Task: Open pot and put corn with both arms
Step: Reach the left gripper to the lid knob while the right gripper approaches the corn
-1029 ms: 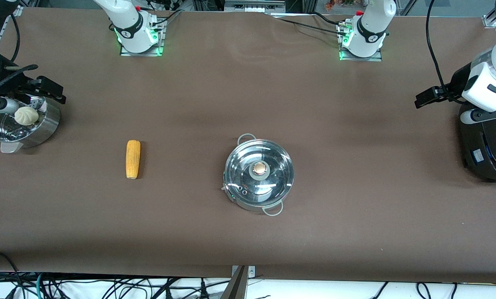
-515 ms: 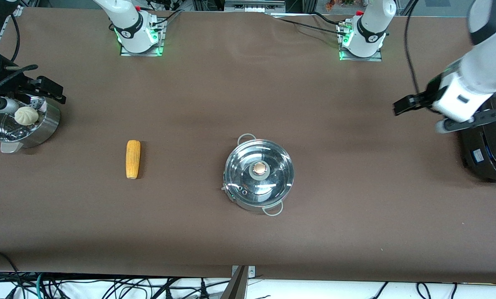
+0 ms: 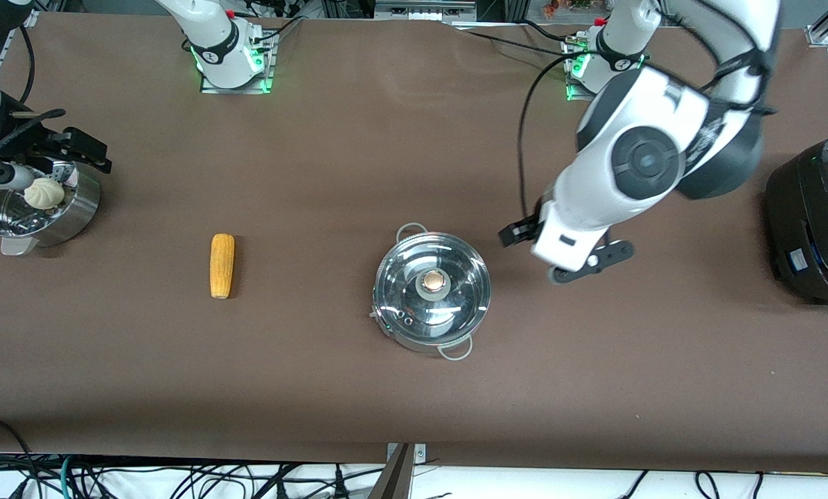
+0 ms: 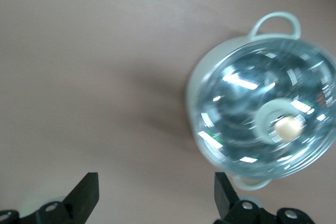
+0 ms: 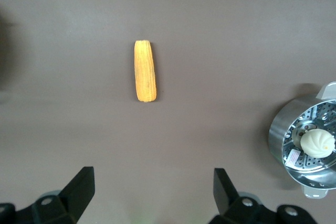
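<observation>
The table (image 3: 358,173) was the stage. The left arm (image 3: 635,166) hung just beside the pot (image 3: 432,291), on the side toward its own end; the left gripper (image 4: 156,200), fingers spread and empty, was probably placed to take the tan knob (image 3: 434,282) of the seated glass lid (image 4: 268,124). The right gripper (image 5: 152,195), likewise spread and empty, waited above the steamer basket (image 3: 36,211). The corn (image 3: 222,265) lay bare between basket and pot, ready for it.

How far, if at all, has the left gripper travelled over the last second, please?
Yes. The left gripper, open, has swung from beside the black cooker toward the table's middle and now hangs just beside the pot, whose lid stays on.
</observation>
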Tool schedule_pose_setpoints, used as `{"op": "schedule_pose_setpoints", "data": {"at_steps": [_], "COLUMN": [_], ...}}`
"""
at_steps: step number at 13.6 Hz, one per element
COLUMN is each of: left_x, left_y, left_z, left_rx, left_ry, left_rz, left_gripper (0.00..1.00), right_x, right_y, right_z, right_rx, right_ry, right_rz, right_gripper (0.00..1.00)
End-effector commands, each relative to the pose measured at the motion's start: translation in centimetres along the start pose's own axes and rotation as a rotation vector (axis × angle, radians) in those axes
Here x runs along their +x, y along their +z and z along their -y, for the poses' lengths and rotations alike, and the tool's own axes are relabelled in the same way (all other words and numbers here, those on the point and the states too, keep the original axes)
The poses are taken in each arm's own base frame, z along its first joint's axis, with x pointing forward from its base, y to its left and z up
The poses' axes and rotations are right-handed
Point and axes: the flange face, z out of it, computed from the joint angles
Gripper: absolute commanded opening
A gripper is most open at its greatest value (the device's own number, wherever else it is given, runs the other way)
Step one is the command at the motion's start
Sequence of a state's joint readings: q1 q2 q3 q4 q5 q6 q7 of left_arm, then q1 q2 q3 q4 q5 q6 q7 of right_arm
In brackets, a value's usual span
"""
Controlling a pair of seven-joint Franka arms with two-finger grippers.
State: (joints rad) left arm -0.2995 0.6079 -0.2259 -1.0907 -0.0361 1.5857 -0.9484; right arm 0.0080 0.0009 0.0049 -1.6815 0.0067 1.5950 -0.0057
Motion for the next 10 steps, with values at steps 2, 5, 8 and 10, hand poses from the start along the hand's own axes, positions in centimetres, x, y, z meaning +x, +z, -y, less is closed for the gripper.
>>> {"op": "schedule_pose_setpoints", "data": {"at_steps": [2, 5, 8, 10], "left_x": [-1.8, -2.2, -3.4, -3.4], "left_y": [2.8, 5.4, 8.8, 10.4], "left_z": [-6.4, -8.7, -11.0, -11.4], "left_rx": [-0.108, -0.166, -0.173, -0.157], "left_ry": [-0.145, -0.238, -0.266, -0.266], "left_rz": [-0.010, -0.020, -0.050, -0.063], "left_gripper": [0.96, 0.96, 0.95, 0.95], "right_x": [3.3, 4.9, 4.8, 4.3], "right_y": [7.9, 14.4, 22.3, 25.5], "right_z": [2.2, 2.6, 2.4, 2.1], "right_rx": [-0.002, -0.002, -0.002, -0.002], "right_ry": [-0.041, -0.044, -0.044, -0.039], "right_rz": [0.144, 0.162, 0.061, 0.023], "right_gripper": [1.00, 1.00, 1.00, 1.00]}}
